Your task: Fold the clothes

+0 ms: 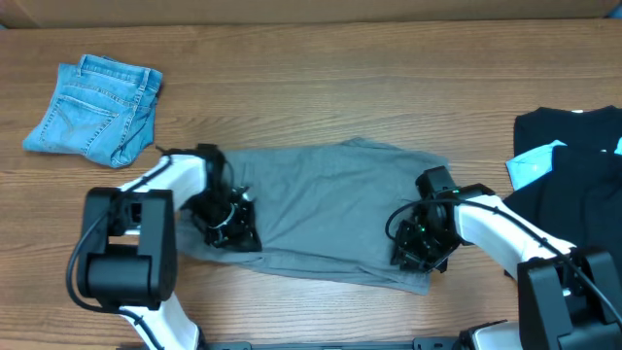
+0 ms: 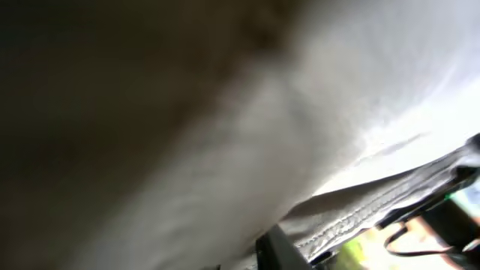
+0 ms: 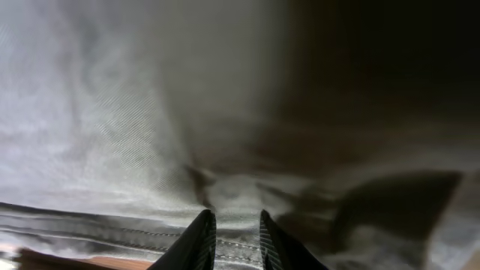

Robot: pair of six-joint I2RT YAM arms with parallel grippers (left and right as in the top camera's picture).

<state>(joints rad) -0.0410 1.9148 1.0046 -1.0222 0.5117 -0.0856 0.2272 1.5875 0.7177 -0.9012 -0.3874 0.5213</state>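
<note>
Three lots of clothing lie on the wooden table [image 1: 321,87], and we take them from left to right.

1. Far left, toward the back: the small denim shorts [image 1: 95,109] lie folded, close beside the left arm.

2. The left arm [image 1: 160,180] reaches in from the near left edge. It bends at the elbow, and its wrist points down at the left end of the grey shorts [image 1: 326,199]. The left gripper [image 1: 228,226] sits on or in the cloth near the front edge. Its wrist camera is smothered in pale, blurred fabric, with only a stitched hem [image 2: 360,217] showing at the lower right. Its jaws are slightly open, but we cannot tell whether they are moving or whether cloth lies between them.

3. The grey shorts lie flat across the middle of the table between the two arms.

4. The right arm [image 1: 486,219] comes in from the near right corner, its wrist tipped down over the right front corner of the grey shorts. In the wrist view, the right gripper [image 1: 420,251] shows both fingertips [image 3: 199,240] a narrow gap apart. A stitched seam crosses that gap and the cloth puckers just ahead of it. The cloth is not pinched but merely lies beneath.

5. Far right: the black garments [image 1: 573,165] lie in a heap at the table edge, with a light-blue patch [image 1: 533,165] on their left side. They are just beside the right arm but clear of its gripper.
</note>
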